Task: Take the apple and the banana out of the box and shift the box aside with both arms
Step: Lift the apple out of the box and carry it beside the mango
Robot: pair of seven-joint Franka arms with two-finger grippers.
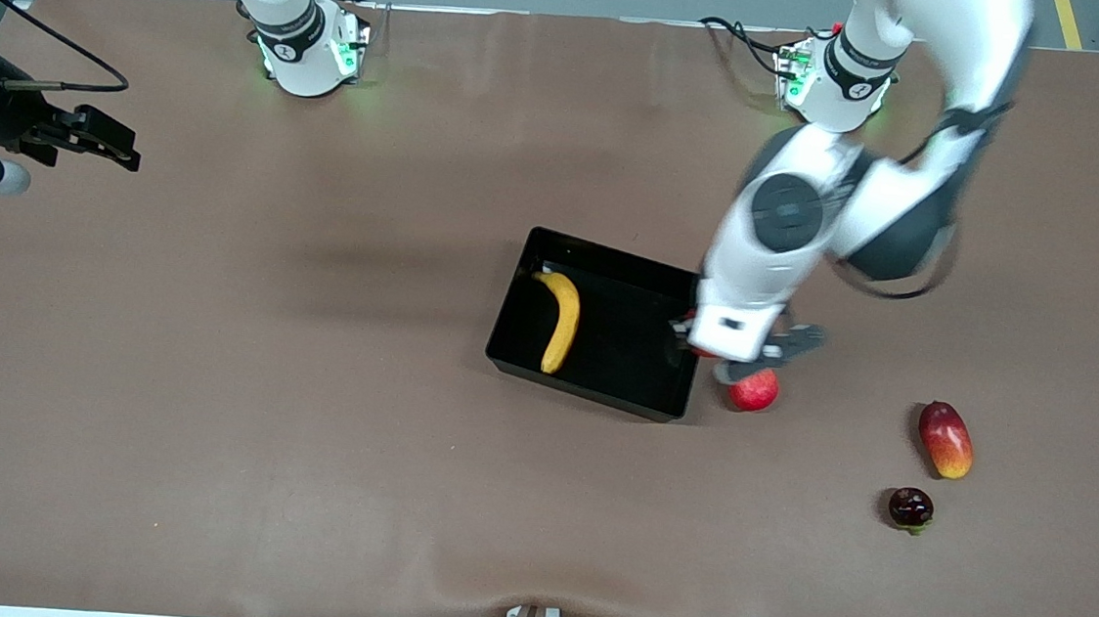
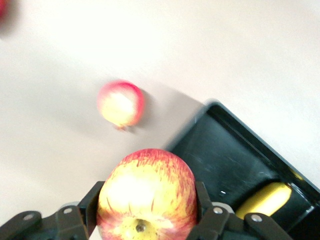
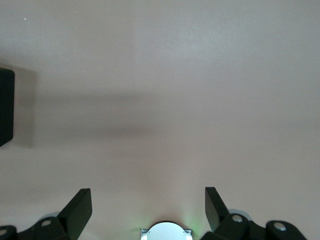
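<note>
The box (image 1: 592, 393) sits mid-worktop (image 1: 303, 446) with the banana (image 1: 563, 321) in it. Left tool (image 2: 149, 210), clamped on the apple (image 2: 147, 185), hangs over the box's wall; next, probably set it down clear of the round red fruit (image 1: 754, 390). Right tool (image 3: 148, 205) waits, fingers apart

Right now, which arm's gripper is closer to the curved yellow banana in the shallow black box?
Left. The left gripper, shut on a red-and-yellow apple, hangs over the black box's edge, across from the banana. The right gripper waits, open, at the table's right-arm end.
</note>
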